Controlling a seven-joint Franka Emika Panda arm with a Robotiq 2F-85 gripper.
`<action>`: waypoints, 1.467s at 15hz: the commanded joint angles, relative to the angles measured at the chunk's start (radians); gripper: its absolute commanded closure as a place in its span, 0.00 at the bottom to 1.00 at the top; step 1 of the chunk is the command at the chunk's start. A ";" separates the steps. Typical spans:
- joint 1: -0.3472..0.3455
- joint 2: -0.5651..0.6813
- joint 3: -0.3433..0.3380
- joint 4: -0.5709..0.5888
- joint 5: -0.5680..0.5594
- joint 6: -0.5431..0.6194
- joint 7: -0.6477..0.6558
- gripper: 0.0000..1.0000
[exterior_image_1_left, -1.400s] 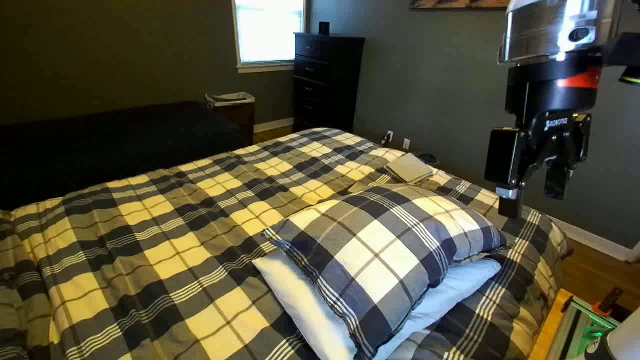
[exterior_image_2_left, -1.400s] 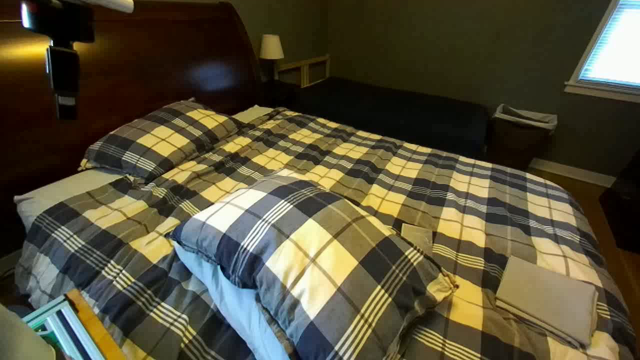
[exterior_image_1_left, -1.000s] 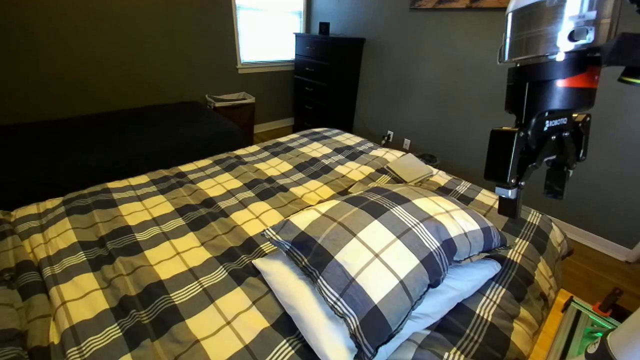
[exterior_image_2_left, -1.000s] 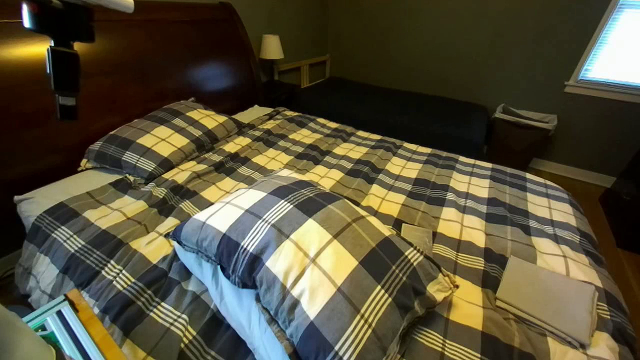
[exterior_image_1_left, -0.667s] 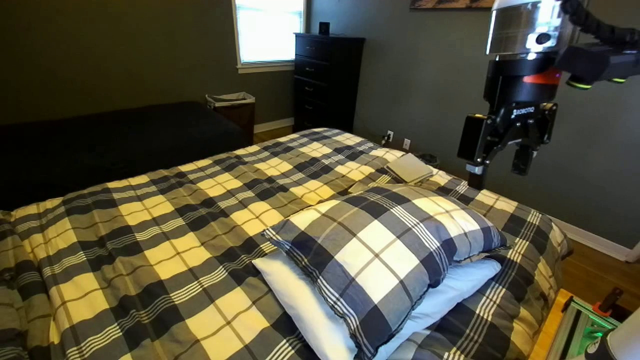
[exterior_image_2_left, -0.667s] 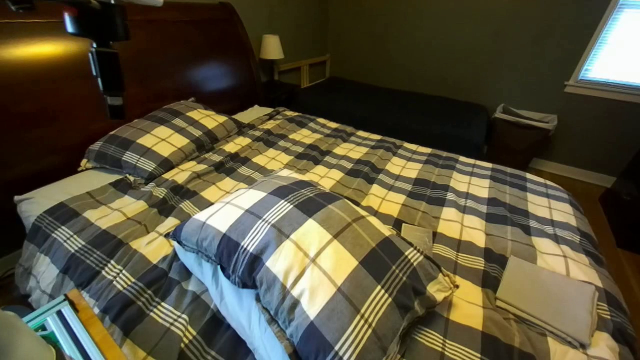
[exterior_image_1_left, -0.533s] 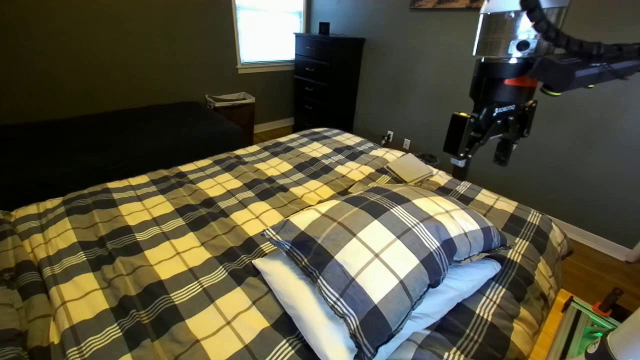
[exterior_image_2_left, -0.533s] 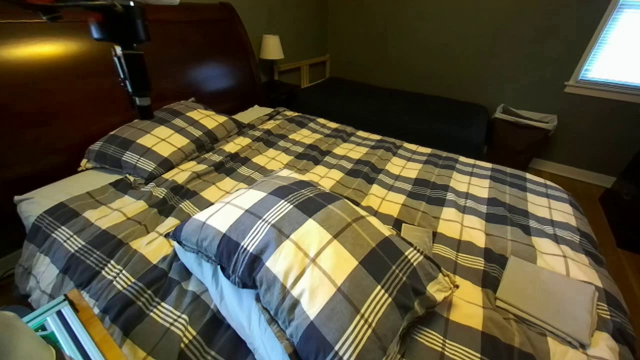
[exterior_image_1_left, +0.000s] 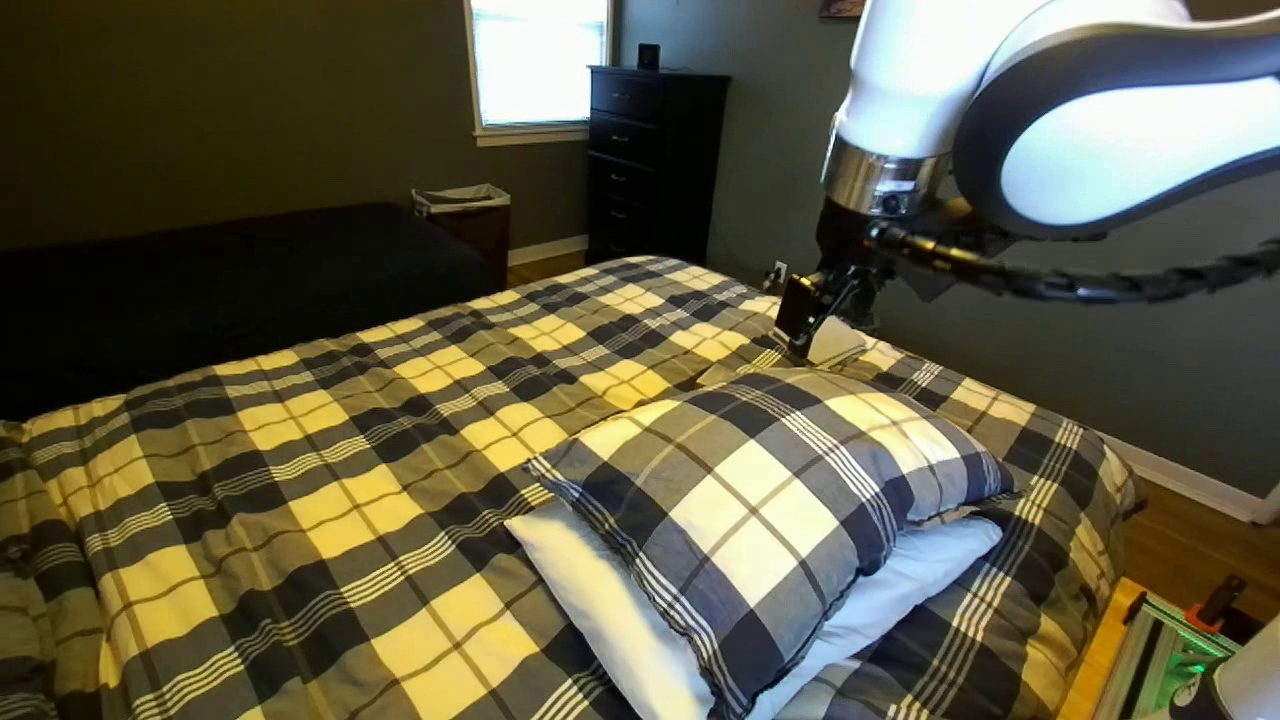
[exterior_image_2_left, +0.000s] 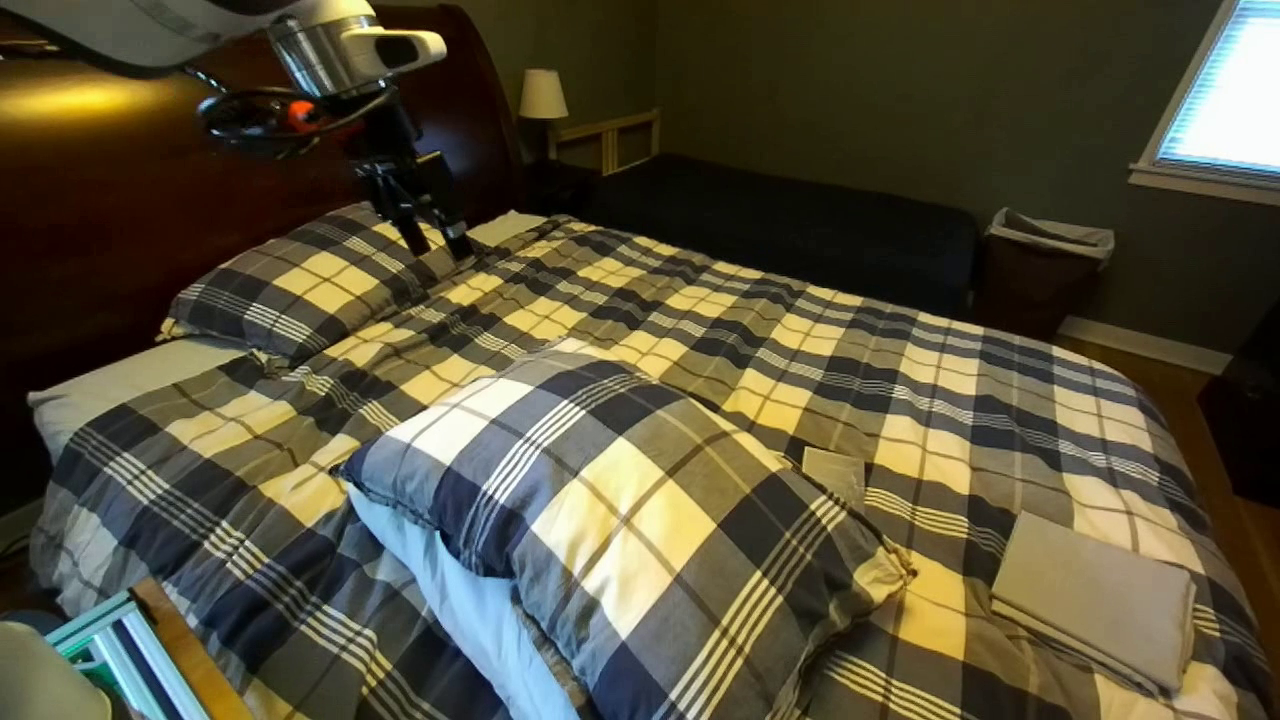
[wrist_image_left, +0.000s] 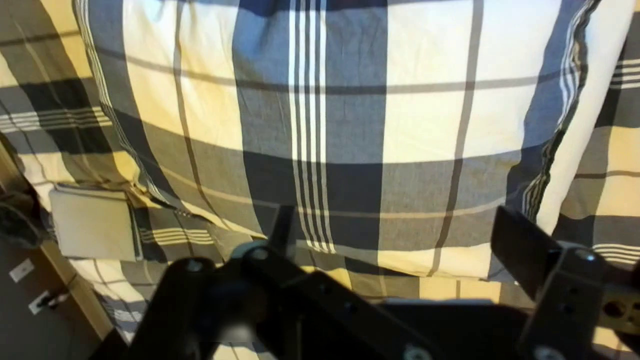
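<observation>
On the bed (exterior_image_2_left: 900, 340), lower than the pincer (wrist_image_left: 393, 214), lies the plaid pillow (exterior_image_1_left: 760, 500). As far as I can judge, the pincer hangs over it with air between: in both exterior views the fingers (wrist_image_left: 517, 245) stand higher than the pillow and touch nothing. There is only one arm (exterior_image_1_left: 920, 100), so it is this one that is near. The pincer is released; in the wrist view its two fingers are spread wide, and no thing is held between them. In that same view the finger ends appear over the lower border of the pillow, and the pillow extends from there up to the top edge, where the picture cuts it. Its long axis seems to go from the side of the headboard (exterior_image_2_left: 200, 210) toward the folded cloth (exterior_image_2_left: 1095, 600); in the wrist view this is across, roughly in line with the spread of the fingers. One corner points at that cloth, which lies near it with a gap between. Under the pillow some white bedding (exterior_image_1_left: 605, 600) comes out at the headboard end and along one long side. A second pillow (exterior_image_2_left: 320, 280) rests by the headboard, behind the pincer in an exterior view.
</observation>
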 joint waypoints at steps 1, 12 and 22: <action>-0.006 0.105 -0.008 -0.042 -0.095 0.177 0.015 0.00; 0.009 0.407 -0.034 -0.034 -0.228 0.386 0.128 0.00; -0.007 0.465 -0.214 -0.057 -0.234 0.477 0.216 0.00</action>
